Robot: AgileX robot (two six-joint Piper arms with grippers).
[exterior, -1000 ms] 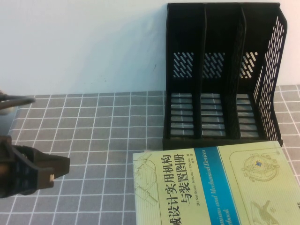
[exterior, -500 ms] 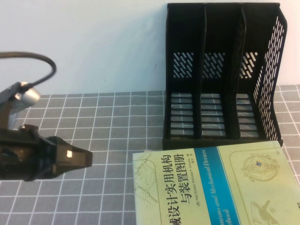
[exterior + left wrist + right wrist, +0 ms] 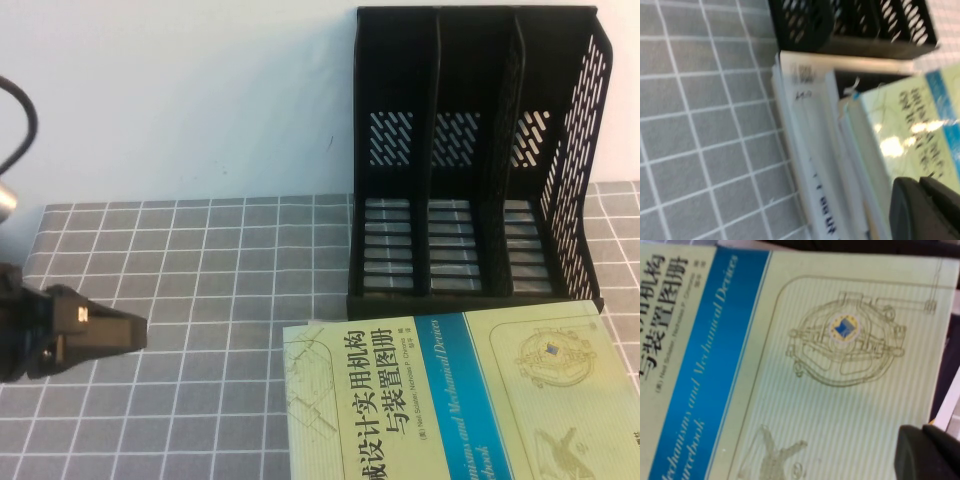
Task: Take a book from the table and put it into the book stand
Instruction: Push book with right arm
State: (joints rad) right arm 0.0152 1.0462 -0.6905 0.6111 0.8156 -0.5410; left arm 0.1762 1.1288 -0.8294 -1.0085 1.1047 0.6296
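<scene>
The pale yellow-green book with a blue band lies flat on other books on the grey grid cloth of the table, just in front of the black three-slot book stand. All three slots of the stand show nothing inside. My left gripper is shut and empty, low over the cloth, well left of the book. In the left wrist view my left gripper points at the book's side. My right gripper is shut and empty over the book's cover; it is out of the high view.
A white book lies under the yellow-green one, its edge sticking out toward the left gripper; its white and orange edge also shows beside the right gripper. A pale wall stands behind the stand. Open cloth lies left of the book.
My left gripper reached right toward the book half a second ago, then drew back left. The book and the stand have not moved.
</scene>
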